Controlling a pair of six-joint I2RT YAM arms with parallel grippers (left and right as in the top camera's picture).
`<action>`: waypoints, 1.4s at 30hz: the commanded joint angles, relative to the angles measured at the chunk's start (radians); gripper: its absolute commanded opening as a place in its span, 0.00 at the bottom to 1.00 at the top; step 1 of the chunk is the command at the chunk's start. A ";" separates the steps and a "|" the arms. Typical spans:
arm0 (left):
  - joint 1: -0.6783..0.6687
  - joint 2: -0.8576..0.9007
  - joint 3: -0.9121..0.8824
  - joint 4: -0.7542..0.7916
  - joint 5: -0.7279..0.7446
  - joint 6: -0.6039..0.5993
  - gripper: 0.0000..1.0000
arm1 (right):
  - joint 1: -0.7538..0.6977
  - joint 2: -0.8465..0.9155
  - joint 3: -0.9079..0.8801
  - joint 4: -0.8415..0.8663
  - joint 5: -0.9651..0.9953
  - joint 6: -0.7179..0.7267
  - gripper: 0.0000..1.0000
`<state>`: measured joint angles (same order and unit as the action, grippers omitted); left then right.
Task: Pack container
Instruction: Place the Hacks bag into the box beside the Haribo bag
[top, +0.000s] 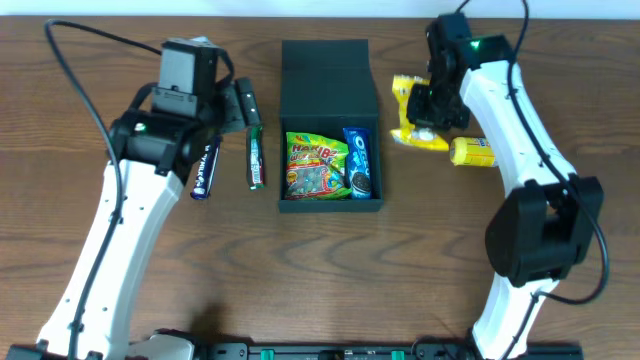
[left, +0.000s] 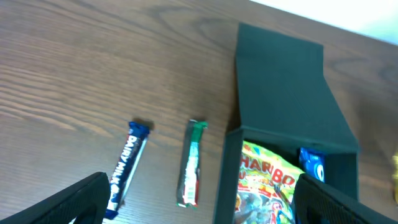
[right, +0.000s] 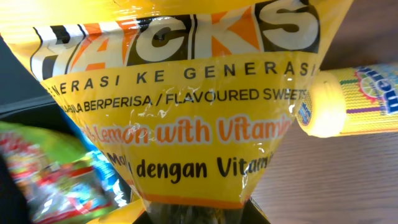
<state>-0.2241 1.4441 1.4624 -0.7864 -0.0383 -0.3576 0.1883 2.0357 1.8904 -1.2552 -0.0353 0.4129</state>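
One gripper is loaded: the right gripper (right: 194, 214) is pressed together on the narrowed end of a yellow Hacks lemon sweet bag (right: 186, 93), which fills its wrist view. From overhead this bag sits just beside the container (top: 325, 72), on the right arm's side, and I cannot tell whether it is clear of the tabletop (top: 560, 90). A yellow Mentos roll (right: 354, 99) lies just past the bag, farther from the container. The container itself, a dark teal box, stands mid-table between the two arms with its flap lid thrown back, away from the robot. Inside, a Haribo bag (top: 315, 165) takes most of the floor and a blue Oreo packet (top: 358, 162) stands along the wall nearest the right arm. On the container's other side, a green-wrapped bar (left: 191, 165) lies near its wall and a Dairy Milk bar (left: 127, 165) lies beyond that. The left gripper (top: 238, 105) hovers above them, spread and empty. By my reckoning the packing is under halfway: two snacks are in, one is in hand, and three are not yet picked up. The lid would probably be closed last.
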 joint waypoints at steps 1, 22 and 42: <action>0.038 -0.056 -0.002 -0.014 -0.024 0.022 0.95 | 0.055 -0.052 0.030 -0.007 -0.081 -0.010 0.02; 0.069 -0.111 -0.002 -0.114 -0.020 0.021 0.95 | 0.445 -0.034 -0.238 0.347 -0.044 0.222 0.01; 0.069 -0.111 -0.002 -0.115 -0.020 0.022 0.95 | 0.470 0.030 -0.162 0.270 -0.051 0.240 0.86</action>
<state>-0.1581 1.3422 1.4620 -0.8974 -0.0525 -0.3576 0.6643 2.0621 1.6638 -0.9554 -0.0963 0.6758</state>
